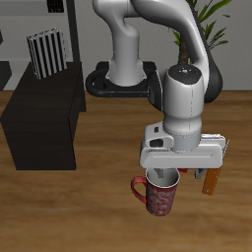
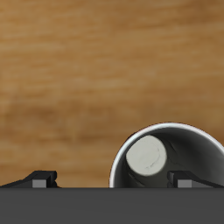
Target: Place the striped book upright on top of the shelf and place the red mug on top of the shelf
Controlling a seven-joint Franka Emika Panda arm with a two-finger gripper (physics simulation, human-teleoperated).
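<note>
The red mug (image 1: 158,198) stands upright on the wooden table near its front edge, its white inside showing in the wrist view (image 2: 166,157). My gripper (image 1: 163,175) is open right above it, its fingers low at the rim. In the wrist view the gripper (image 2: 112,181) has one fingertip (image 2: 182,178) over the mug's opening and the other (image 2: 39,178) outside the wall. The striped book (image 1: 44,53) stands upright on the flat top of the black shelf (image 1: 44,118), far from the gripper.
A narrow orange book (image 1: 210,181) stands close beside the mug and the gripper. The robot's base (image 1: 123,79) is at the table's back, with a plant (image 1: 202,25) behind it. A tall dark shelving unit (image 1: 15,34) stands behind the black shelf.
</note>
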